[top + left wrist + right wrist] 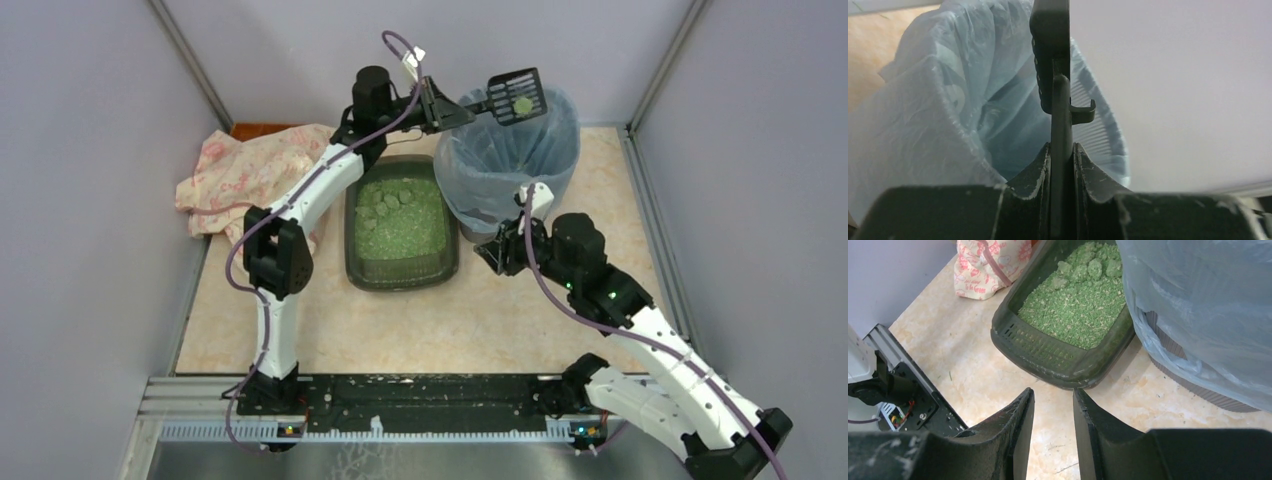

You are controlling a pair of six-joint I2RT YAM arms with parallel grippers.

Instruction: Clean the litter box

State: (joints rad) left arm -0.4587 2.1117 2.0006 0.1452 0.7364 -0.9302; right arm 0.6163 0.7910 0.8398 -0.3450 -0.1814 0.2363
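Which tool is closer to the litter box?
Right. The right tool hovers by the near right corner of the litter box; the left tool is raised past its far end, holding a scoop over the bin.

Pale walls (80, 150) are enclosing a beige marbled tabletop (480, 320) — a metal rail (190, 398) is running along its near edge.

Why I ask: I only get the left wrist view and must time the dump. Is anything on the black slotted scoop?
Observer: Yes, the small black slotted scoop carries one green clump.
Operator: Is it over the bin?
Observer: From above, it lines up with the far rim of the round bin lined with a blue-grey plastic bag.
Operator: Anything left to scoop?
Observer: Several green clumps lie at the far end of the shallow dark grey-green plastic litter box.
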